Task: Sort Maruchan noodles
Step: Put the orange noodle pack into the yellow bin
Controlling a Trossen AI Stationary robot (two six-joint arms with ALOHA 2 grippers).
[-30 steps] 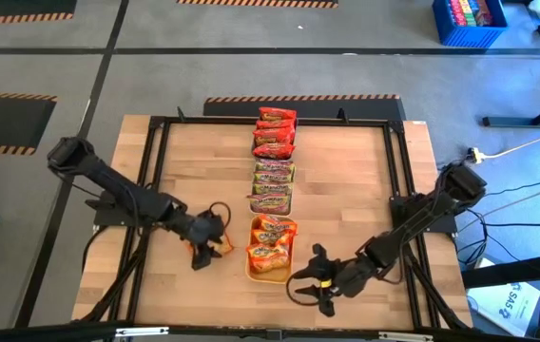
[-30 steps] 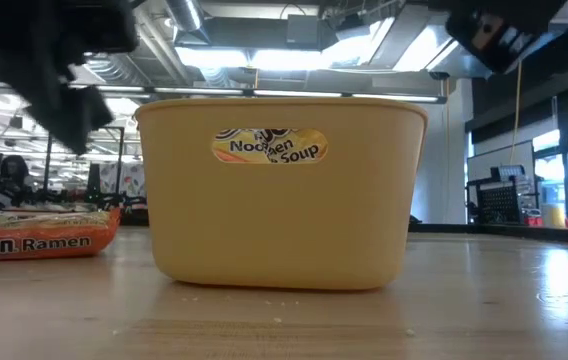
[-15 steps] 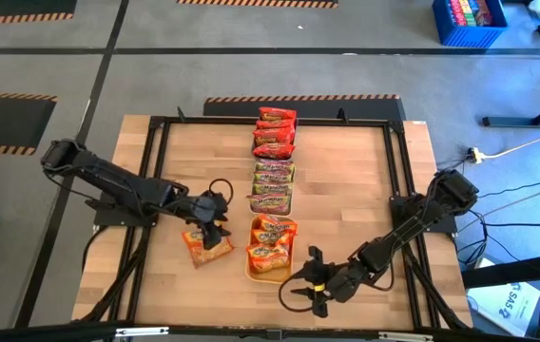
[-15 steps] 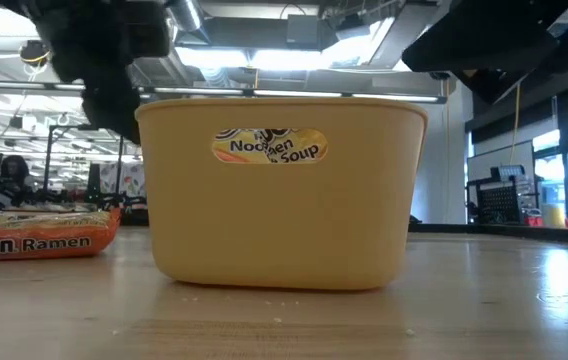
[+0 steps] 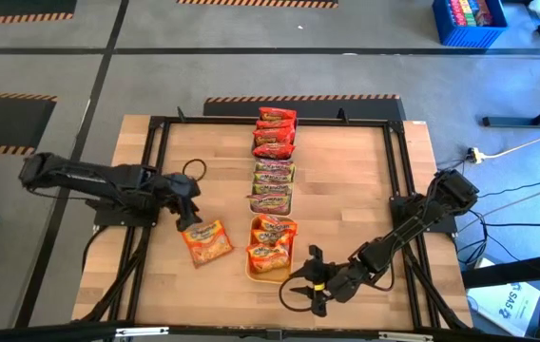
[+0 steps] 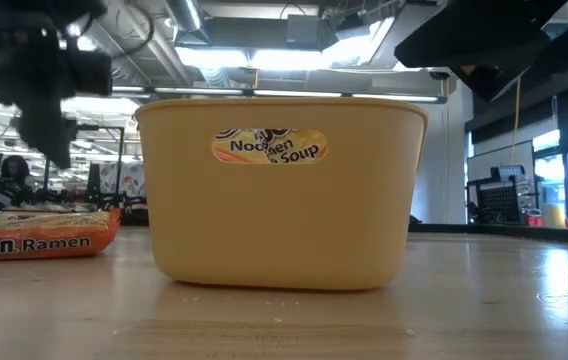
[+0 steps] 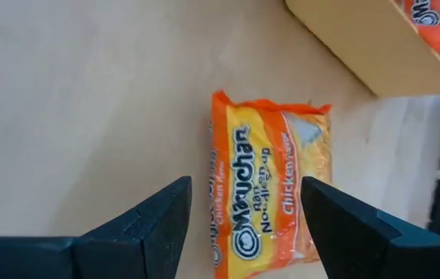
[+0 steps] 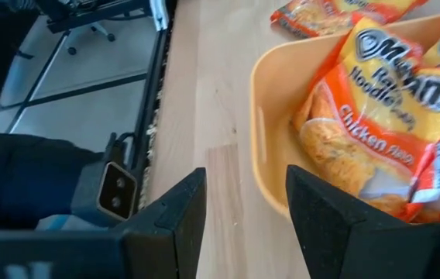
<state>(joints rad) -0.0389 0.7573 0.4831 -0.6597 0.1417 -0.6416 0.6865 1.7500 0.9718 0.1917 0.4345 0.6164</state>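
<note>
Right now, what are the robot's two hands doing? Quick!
Left gripper: open, holding nothing, above the orange noodle packet lying on the table.
Right gripper: open, empty, beside the yellow tray.

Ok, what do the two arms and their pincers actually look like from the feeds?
Both arms are dark, near black, built of slim jointed links. The left pincer has two broad, flat black fingers with angled inner faces, and a black cable loops by its wrist. The right pincer has matching black fingers, with a small yellow-orange mark near its wrist in the high view.
</note>
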